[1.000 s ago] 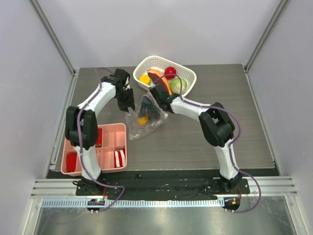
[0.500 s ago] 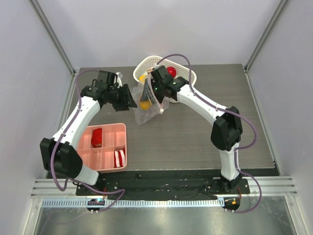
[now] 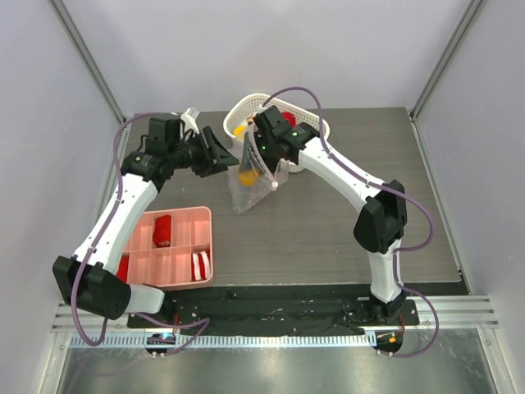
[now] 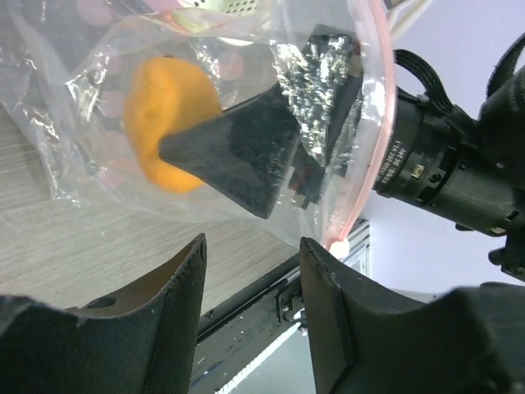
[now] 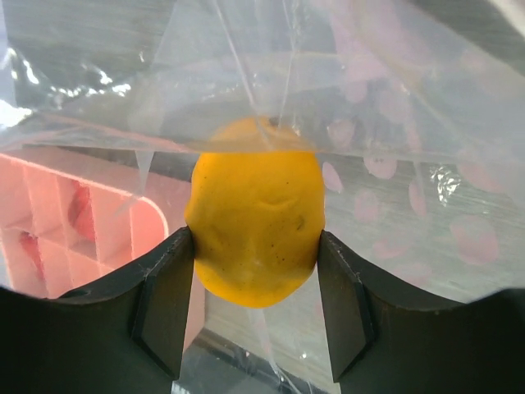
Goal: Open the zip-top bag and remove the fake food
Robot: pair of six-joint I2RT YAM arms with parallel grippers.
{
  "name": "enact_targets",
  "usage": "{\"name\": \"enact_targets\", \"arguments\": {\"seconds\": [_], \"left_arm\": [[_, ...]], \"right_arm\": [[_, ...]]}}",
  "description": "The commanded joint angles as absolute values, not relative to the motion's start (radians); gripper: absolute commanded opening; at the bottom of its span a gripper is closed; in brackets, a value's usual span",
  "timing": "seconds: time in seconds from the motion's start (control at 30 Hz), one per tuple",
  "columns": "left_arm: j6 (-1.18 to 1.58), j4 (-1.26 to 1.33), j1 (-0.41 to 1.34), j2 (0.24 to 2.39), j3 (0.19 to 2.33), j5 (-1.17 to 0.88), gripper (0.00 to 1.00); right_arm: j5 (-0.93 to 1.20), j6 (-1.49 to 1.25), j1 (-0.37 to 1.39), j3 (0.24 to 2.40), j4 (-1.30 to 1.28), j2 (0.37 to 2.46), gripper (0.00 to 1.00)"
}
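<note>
Clear plastic zip-top bag (image 3: 246, 193) hanging over my worktop (image 3: 328, 238) beside the white basket (image 3: 236, 109), my right tool (image 5: 253, 246) inside it, clenched on the yellow fake food (image 5: 254, 197), my left tool (image 4: 251, 250) released alongside, holding nothing

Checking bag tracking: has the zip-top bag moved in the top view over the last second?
Yes. The zip-top bag has shifted up the frame, toward the white basket and away from the pink tray.

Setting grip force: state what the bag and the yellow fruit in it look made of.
Zip-top bag: thin clear plastic film, glossy; it crinkles and glints. Yellow fruit: likely hard moulded plastic, matte, evenly coloured with shallow dimples.
</note>
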State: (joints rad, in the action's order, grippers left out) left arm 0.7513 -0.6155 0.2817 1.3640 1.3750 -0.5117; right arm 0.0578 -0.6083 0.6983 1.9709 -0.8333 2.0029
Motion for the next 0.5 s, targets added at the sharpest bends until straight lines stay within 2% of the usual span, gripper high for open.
{"name": "enact_targets", "arguments": {"seconds": [0.0,0.07,0.13,0.27,0.37,0.4,0.43,0.47], "left_arm": [[0.837,-0.723,0.269,1.362,1.344,-0.427,0.46],[0.972,-0.689,0.235,1.350,1.251,-0.457,0.35],[1.052,-0.536,0.226,1.322,1.185,-0.488,0.36],[1.098,-0.557,0.224,1.371,1.207,-0.480,0.48],[1.091,-0.614,0.213,1.422,1.247,-0.471,0.52],[1.088,-0.614,0.203,1.424,1.247,-0.457,0.62],[1.080,-0.604,0.198,1.419,1.244,-0.450,0.65],[1.068,-0.572,0.196,1.407,1.236,-0.434,0.73]], "right_arm": [[0.132,-0.649,0.675,2.014,-0.811,1.940,0.01],[0.181,-0.707,0.655,1.999,-0.779,1.933,0.01],[0.216,-0.753,0.631,1.964,-0.724,1.914,0.01],[0.270,-0.859,0.598,1.896,-0.643,1.872,0.01],[0.296,-0.908,0.572,1.833,-0.551,1.830,0.01],[0.313,-0.926,0.569,1.827,-0.536,1.824,0.01],[0.331,-0.939,0.557,1.819,-0.517,1.824,0.01],[0.350,-0.949,0.551,1.816,-0.512,1.827,0.01]]}}
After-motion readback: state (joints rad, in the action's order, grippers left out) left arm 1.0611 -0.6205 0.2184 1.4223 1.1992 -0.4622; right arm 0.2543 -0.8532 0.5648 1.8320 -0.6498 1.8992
